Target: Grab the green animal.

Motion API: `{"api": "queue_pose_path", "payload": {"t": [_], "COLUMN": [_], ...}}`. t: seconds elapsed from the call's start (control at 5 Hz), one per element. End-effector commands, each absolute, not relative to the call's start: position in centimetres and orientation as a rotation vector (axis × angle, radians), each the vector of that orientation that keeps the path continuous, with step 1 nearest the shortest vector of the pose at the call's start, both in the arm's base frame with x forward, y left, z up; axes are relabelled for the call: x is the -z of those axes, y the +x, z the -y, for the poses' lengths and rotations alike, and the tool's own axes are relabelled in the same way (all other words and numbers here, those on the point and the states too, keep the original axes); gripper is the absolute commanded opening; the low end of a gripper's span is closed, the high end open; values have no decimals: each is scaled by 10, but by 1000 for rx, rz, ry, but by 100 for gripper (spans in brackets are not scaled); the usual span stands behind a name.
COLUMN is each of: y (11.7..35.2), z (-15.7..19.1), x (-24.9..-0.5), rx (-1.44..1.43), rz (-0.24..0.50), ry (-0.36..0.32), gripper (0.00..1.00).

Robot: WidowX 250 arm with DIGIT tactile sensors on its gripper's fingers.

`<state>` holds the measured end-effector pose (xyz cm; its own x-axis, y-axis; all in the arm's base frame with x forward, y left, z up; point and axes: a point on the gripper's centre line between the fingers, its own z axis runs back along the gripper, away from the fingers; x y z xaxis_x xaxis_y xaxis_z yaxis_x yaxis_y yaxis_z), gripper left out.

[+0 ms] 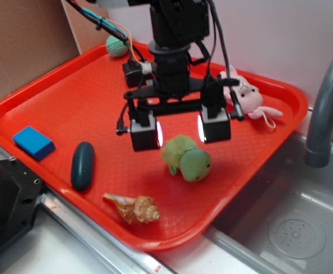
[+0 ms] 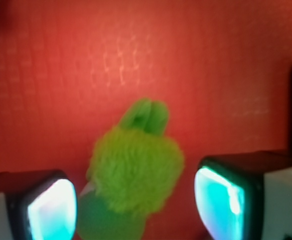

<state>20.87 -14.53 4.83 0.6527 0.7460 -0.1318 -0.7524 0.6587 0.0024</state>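
Exterior view. The red tray [image 1: 52, 91] is seen set beside a sink basin. The green animal [image 1: 187, 158] is found near the tray's middle, toward its 4 o'clock side, resting on the tray floor with the rounded head turned to 5 o'clock. The gripper [image 1: 180, 129] is held above it, jaws set wide apart; the left-of-frame pad [image 1: 145, 133] and the right-of-frame pad [image 1: 215, 127] are seen at 10 and 2 o'clock of the plush, higher than its fuzzy shell. No contact is made out. Other items are noted well apart from the target: a blue block [image 1: 33, 142] at the tray's 9 o'clock, a dark teal capsule [image 1: 82, 165] at 8 o'clock, a seashell [image 1: 134, 208] at 6 o'clock, a teal knitted ball [image 1: 117, 46] at 12 o'clock, a pink plush [image 1: 248, 98] at 2 o'clock.

Wrist view. The plush is seen low in frame, between the two glowing pads, with red tray showing on each side of it. The picture is blurred; whether the left-of-frame pad touches the plush cannot be told.

Progress, as judged: the approach and rough alignment are done, with the target straddled from above. Still left: the descent to shell height, the closing of the jaws on the body, and the lift. Nothing is grasped yet.
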Motion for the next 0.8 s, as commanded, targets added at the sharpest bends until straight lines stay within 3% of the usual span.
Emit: {"api": "queue_pose_path", "payload": {"t": [0.0, 0.2, 0.4, 0.6], "y": [204, 202, 210, 207], "z": [154, 150, 136, 95], "x": [-19, -37, -68, -119], "rx": [-913, -945, -697, -449], "rz": [-228, -167, -132, -66], "ry": [-141, -75, -38, -19], "gripper": [80, 0, 0, 0]}}
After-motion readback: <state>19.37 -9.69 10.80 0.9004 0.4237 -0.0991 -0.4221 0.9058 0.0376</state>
